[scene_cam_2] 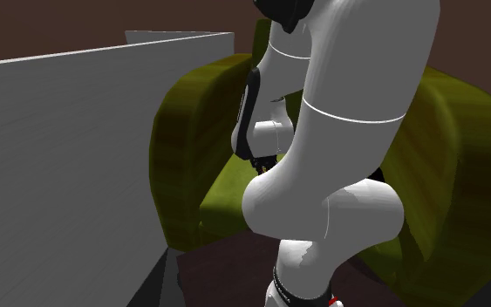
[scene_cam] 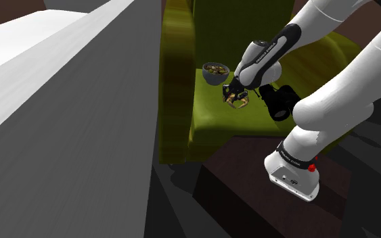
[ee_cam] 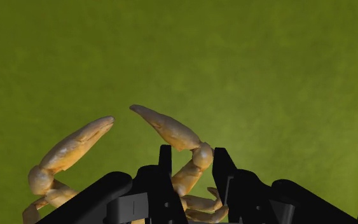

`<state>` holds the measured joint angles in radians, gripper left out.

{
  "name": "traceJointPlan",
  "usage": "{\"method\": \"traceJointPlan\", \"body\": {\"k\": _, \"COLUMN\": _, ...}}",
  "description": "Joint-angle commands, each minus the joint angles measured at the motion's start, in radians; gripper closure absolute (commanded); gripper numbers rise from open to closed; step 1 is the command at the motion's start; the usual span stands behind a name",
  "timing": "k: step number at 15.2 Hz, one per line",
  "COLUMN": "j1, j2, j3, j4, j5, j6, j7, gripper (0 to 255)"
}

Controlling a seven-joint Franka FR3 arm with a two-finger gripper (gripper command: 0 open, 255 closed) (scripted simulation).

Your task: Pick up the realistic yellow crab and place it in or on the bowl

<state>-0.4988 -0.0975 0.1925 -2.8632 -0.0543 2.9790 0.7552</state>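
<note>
Two black fingers (ee_cam: 165,167) are closed on the crab (ee_cam: 171,130), pinching it by a leg joint near its body. The gap between them is narrow, no wider than the limb they clasp. From the wrist view, both pale yellow-tan claws curve out past the fingertips, one just off the gripper (ee_cam: 193,153) and the other further out to the side, with green cushion behind them.

From the shoulder view, the gripper (scene_cam: 236,93) points down over the seat (scene_cam: 212,118) of an olive-green chair (scene_cam: 175,81), and the crab (scene_cam: 237,100) hangs bunched under it, about mid-seat. I cannot tell whether its legs touch the cushion. A black pair of binoculars lies on the seat close by, on the side toward the shoulder view's right.

The bowl (scene_cam: 215,73) sits upright near the seat's back edge, dark grey outside and mottled brown-gold inside. The crab is just beside it, a little toward the seat's front edge, and the two are not touching.

The white arm (scene_cam: 331,101) bends in from the shoulder view's right, its base with a red button low on that side. In the second exterior view the arm (scene_cam_2: 348,131) stands in front of the chair (scene_cam_2: 191,131) and hides most of the seat. A big pale grey block (scene_cam: 60,135) stands along the chair's outer armrest.
</note>
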Motion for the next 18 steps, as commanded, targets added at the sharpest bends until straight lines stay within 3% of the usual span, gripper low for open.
{"method": "traceJointPlan", "body": {"k": 1, "j1": 0.000, "j2": 0.000, "j3": 0.000, "j4": 0.000, "j5": 0.000, "j6": 0.000, "j7": 0.000, "gripper": 255}}
{"method": "traceJointPlan", "body": {"k": 7, "j1": 0.000, "j2": 0.000, "j3": 0.000, "j4": 0.000, "j5": 0.000, "j6": 0.000, "j7": 0.000, "gripper": 255}}
{"method": "traceJointPlan", "body": {"k": 11, "j1": 0.031, "j2": -0.078, "j3": -0.018, "j4": 0.001, "j5": 0.056, "j6": -0.078, "j7": -0.041, "gripper": 255}}
{"method": "traceJointPlan", "body": {"k": 18, "j1": 0.058, "j2": -0.201, "j3": -0.038, "j4": 0.016, "j5": 0.093, "j6": -0.216, "j7": -0.071, "gripper": 255}}
